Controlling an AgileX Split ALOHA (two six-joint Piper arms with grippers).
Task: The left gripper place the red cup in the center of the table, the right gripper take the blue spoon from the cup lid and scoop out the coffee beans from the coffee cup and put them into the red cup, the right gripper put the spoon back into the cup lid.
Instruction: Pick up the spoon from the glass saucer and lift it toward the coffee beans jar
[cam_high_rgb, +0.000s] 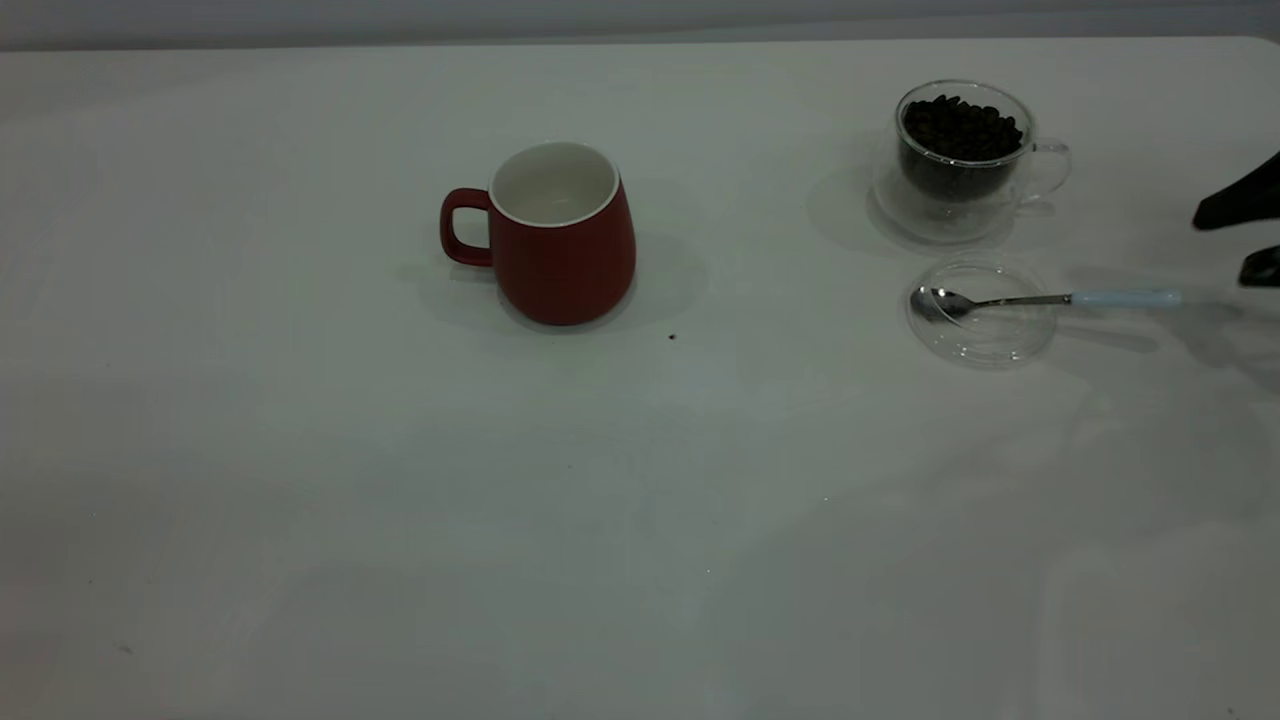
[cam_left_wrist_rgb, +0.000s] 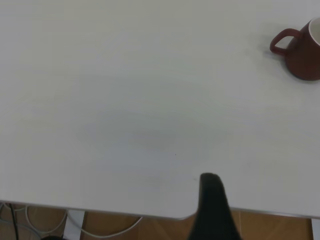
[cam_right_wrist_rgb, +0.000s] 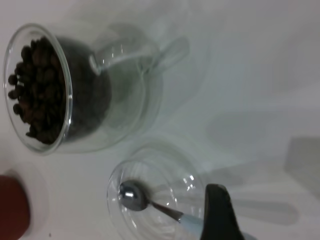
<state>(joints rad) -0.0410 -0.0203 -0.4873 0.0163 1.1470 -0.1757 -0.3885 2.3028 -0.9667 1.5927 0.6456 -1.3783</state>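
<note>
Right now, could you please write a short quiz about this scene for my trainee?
1. True or false: the red cup is empty.
2. Where does the spoon bowl rest? A) in the coffee cup B) on the cup lid C) on the bare table
3. Fill in: the right claw is nearest the spoon's ____.

Key: 1 true; 2 B; 3 handle.

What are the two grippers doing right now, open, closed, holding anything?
Left gripper: off by the table edge, holding nothing; it is open.
Right gripper: open beside the spoon handle, holding nothing yet.
</note>
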